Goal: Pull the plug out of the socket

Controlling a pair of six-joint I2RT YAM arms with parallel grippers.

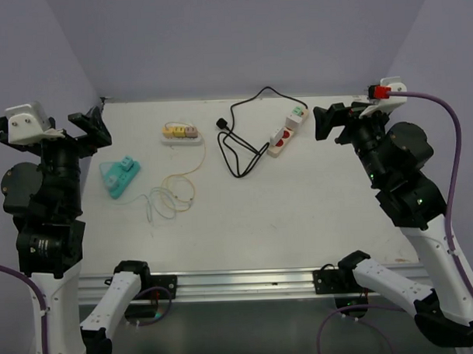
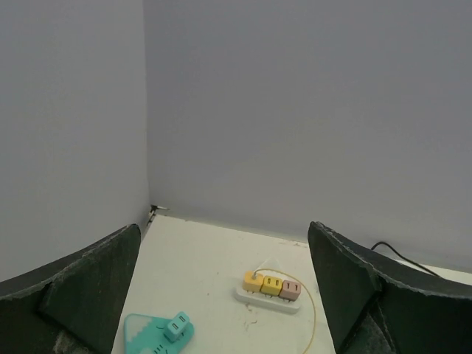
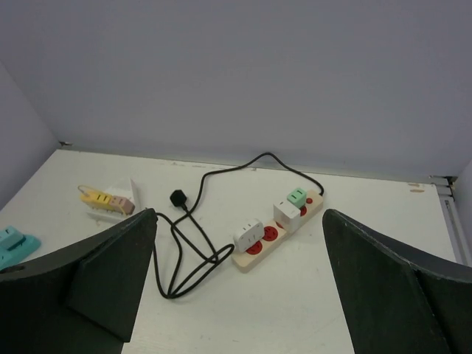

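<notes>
A beige power strip [image 1: 276, 150] with red sockets lies at the back right and carries two white adapters [image 3: 249, 234] and a green plug [image 3: 296, 197]. Its black cord [image 1: 237, 155] loops to the left and ends in a black plug [image 3: 177, 198]. A small white strip [image 1: 181, 140] holds yellow and pink plugs [image 2: 271, 283]. A teal socket block [image 1: 114, 181] holds a teal plug [image 2: 177, 324]. My left gripper [image 1: 91, 128] is open, raised at the far left. My right gripper [image 1: 332, 121] is open, raised right of the beige strip. Both are empty.
A thin yellow and white cable [image 1: 172, 196] runs from the small strip and coils on the white table [image 1: 300, 213]. Grey walls close the back and sides. A metal rail [image 1: 232, 282] runs along the near edge.
</notes>
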